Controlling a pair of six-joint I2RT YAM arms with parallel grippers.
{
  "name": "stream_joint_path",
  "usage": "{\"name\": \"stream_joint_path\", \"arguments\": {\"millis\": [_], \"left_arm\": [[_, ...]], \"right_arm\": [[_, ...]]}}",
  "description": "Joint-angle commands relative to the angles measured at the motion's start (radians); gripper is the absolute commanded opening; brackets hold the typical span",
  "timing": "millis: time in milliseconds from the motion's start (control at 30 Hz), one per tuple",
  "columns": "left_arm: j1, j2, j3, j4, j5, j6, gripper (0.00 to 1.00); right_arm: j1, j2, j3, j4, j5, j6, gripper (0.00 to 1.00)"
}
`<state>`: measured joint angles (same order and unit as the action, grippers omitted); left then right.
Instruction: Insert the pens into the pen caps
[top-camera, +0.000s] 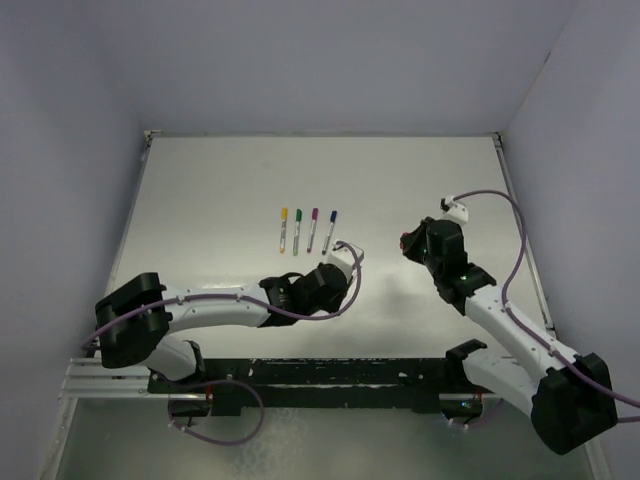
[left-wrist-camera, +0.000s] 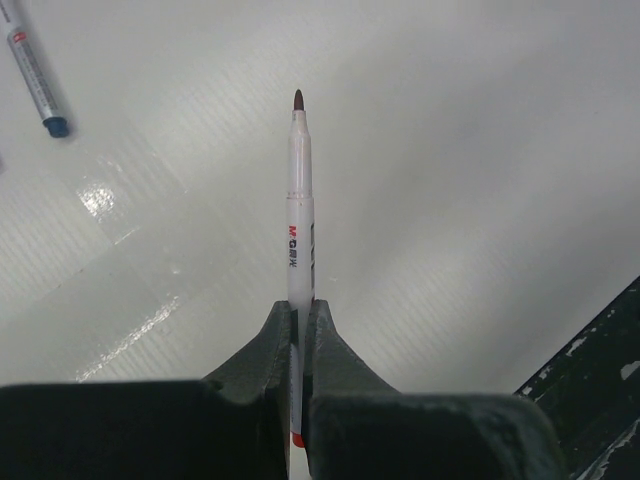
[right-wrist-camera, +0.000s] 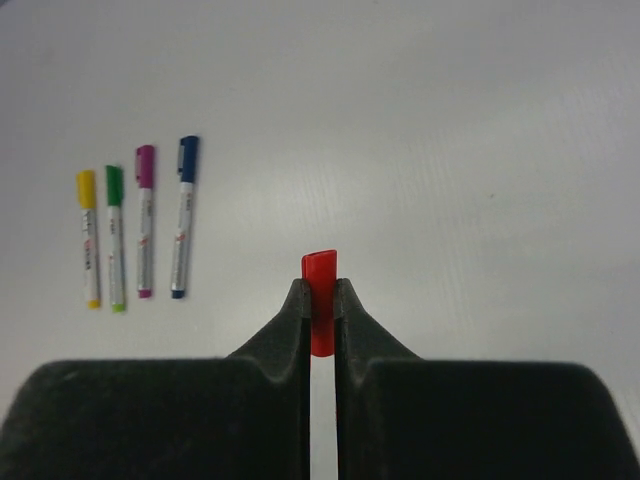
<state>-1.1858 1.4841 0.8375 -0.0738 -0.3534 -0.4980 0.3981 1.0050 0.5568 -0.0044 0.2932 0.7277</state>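
Though faint overhead — right pincer (right-wrist-camera: 320, 292) clamps red cap (right-wrist-camera: 320, 268).

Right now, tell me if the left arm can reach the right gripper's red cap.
Probably yes: only bare table separates the left gripper from the red cap; the capped pens lie well aside.

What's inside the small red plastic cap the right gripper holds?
No pen enters the small red plastic cap; its interior and lower half, pinched by the right gripper, are hidden. The thin white uncapped pen is in the left gripper.
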Motion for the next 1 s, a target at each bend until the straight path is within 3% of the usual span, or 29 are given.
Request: {"name": "stream_joint_path", "arguments": {"millis": [0,433,800,967], "left_arm": [[0.002,-0.04,-0.036,0.239,0.084,0.044,0.0],[0.005,-0.153,-0.306,0.894,0.145,0.003,0.0],[0.034,0.009,-0.393,1.38,0.212,-0.094,0.0],[0.046,0.07,-0.353,1.408,0.254,-0.106,0.0]], "right_arm": [[0.001,-0.096,-0.018,0.201,-0.129,-0.081,0.0],[0.0,-0.389,-0.197,0.608,-0.256,-0.08,0.0],[0.001,-0.398,-0.3,0.923,-0.37,-0.006,0.0],[0.001,-0.371,-0.313,1.002,-0.421,0.024,0.0]]}}
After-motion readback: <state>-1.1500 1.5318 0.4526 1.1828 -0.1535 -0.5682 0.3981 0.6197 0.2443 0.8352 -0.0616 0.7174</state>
